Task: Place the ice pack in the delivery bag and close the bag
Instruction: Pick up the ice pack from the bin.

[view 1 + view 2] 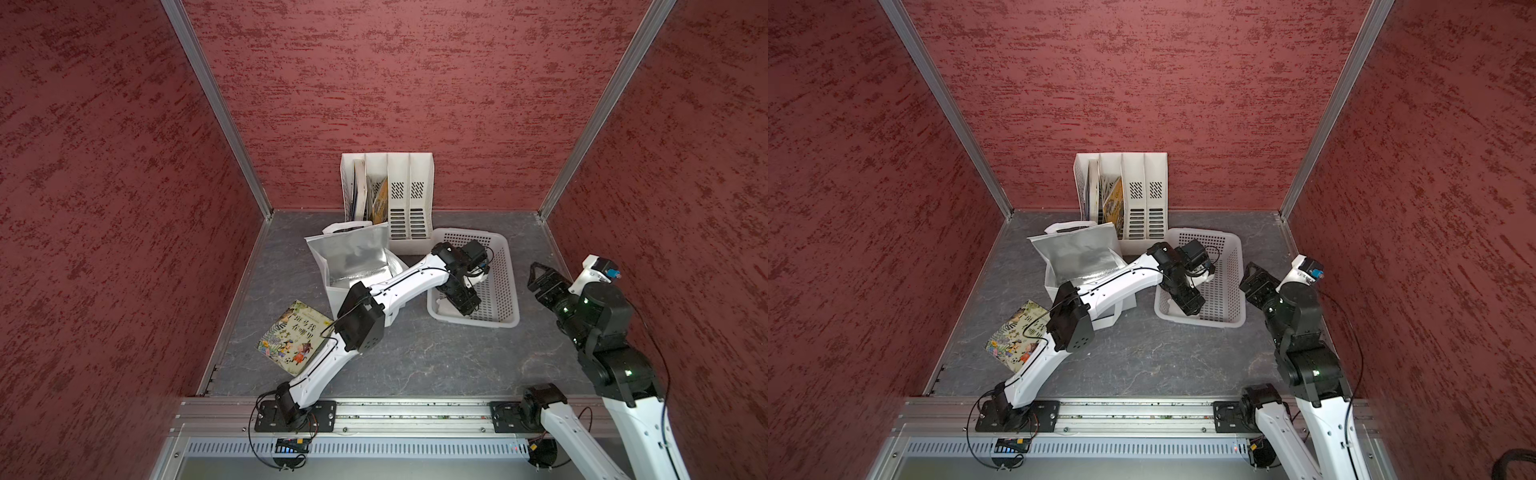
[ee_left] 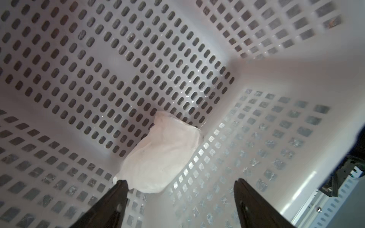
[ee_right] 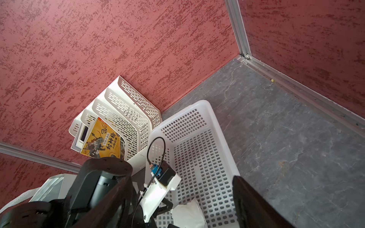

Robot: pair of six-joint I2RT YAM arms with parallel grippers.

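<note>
Closest to me, the right gripper (image 3: 180,177) hangs at three o'clock on the table (image 1: 415,357), jaws spread and empty. Toward eleven o'clock the delivery bag (image 1: 353,257) stands open, foil showing, with the white basket (image 1: 500,282) at its three o'clock. Down in the basket's seven o'clock end the left gripper (image 2: 180,180) gapes, unclosed, over the ice pack (image 2: 164,154) lying on its floor.

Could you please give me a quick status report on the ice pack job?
Both pincers open: left pincer inside the perforated basket, right pincer hovering beside it. Ice pack in basket corner, ungripped. Delivery bag open; basket walls crowd the pack.
</note>
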